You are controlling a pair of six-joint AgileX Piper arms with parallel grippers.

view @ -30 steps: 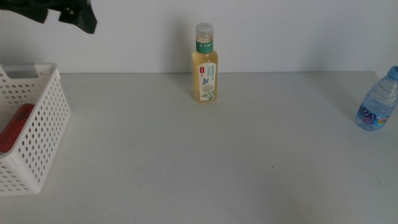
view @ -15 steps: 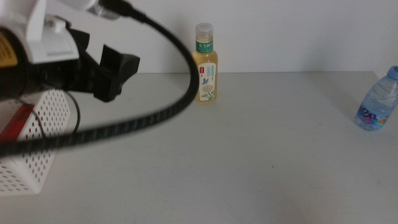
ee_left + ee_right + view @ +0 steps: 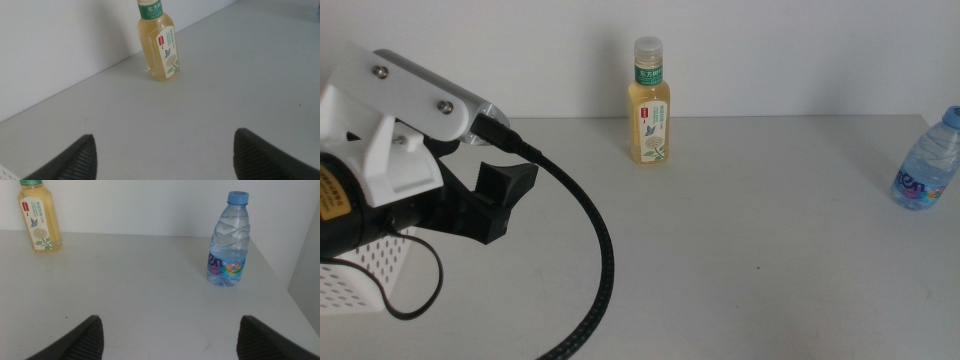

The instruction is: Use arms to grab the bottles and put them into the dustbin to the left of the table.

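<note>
Middle view shows the left gripper point(image 3: 505, 200) hanging over the left part of the tabletop point(image 3: 740, 230), right beside the white dustbin point(image 3: 365, 275), most of which is hidden behind the arm's casing. Its black cable point(image 3: 590, 260) loops down toward the near edge. The jaws stand wide apart and hold nothing; in the left wrist view they frame bare tabletop, with the tea bottle point(image 3: 159, 41) straight ahead of the gripper, upright near the back wall and well apart from the jaw tips.

The right gripper point(image 3: 165, 335) waits off the near right side, out of the middle view, its jaws also spread wide and empty. The water bottle point(image 3: 228, 240) stands upright ahead of it and a little toward its right, near the tabletop's right edge.

I'd judge the step in hand to be the left arm's reach for the tea bottle. What is inside the dustbin I cannot see from here. The next move calls for carrying the open gripper forward until the jaws sit either side of the bottle's body, below the shoulder, then closing squarely; the bottle is tall and narrow, so a nudge from one jaw could tip it.
</note>
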